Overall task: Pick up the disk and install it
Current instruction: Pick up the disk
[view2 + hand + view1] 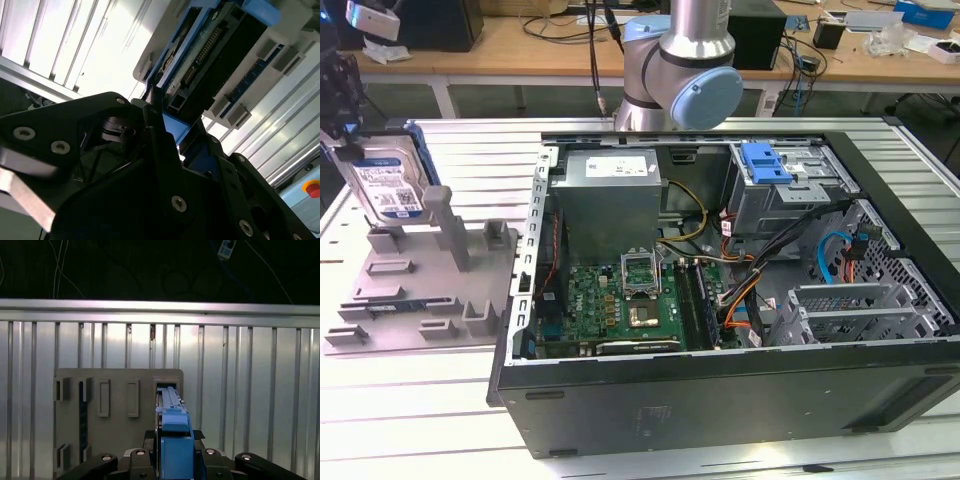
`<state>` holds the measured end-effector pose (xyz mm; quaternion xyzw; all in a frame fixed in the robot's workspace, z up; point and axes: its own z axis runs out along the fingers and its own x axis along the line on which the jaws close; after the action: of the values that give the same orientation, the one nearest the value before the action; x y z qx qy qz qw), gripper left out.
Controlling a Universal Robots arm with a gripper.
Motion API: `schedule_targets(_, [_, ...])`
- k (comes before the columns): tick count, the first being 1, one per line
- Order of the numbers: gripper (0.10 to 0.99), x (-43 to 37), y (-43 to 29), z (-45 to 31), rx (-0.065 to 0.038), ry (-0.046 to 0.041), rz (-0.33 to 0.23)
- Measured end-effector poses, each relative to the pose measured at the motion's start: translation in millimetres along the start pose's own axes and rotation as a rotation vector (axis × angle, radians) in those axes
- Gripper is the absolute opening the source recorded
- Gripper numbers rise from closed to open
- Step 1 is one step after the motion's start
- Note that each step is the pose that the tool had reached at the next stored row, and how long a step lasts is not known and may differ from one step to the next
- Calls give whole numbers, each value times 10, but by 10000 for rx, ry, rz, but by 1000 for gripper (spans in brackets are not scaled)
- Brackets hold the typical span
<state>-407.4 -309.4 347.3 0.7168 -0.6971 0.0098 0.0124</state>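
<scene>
- In the exterior view, we see the hard drive (388, 185) standing upright at the frame's upper left. It is over the grey holding fixture (430, 290) on the slatted counter (380, 420), and well apart from the open computer case (720, 390). The hand (348, 125) sits at the drive's top edge.
- We cannot tell here whether the drive's lower edge is clear of the fixture's slot.
- In the second wrist view, the hand (182, 140) has its black fingers (155, 135) closed on the drive's blue carrier. The drive (220, 50) shows edge-on, connector side visible, against the fixture (290, 45).
- In the first wrist view, the hand (173, 437) clamps the blue-fronted drive (172, 422) centrally, in line with a slot in the fixture (117, 390).
- We judge this is the pick-up. It is best done with a straight pull along the slot and no tilt, so the carrier does not bind.
</scene>
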Motion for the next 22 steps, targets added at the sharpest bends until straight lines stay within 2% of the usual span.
schedule_targets(1, [369,1,0,-50,1,-1,0])
schedule_targets(5, [369,5,1,-162,1,-1,0])
schedule_targets(12, [369,13,2,-412,1,-1,1])
schedule_targets(16, [369,20,3,-655,0,0,0])
schedule_targets(22, [369,27,4,-882,1,0,0])
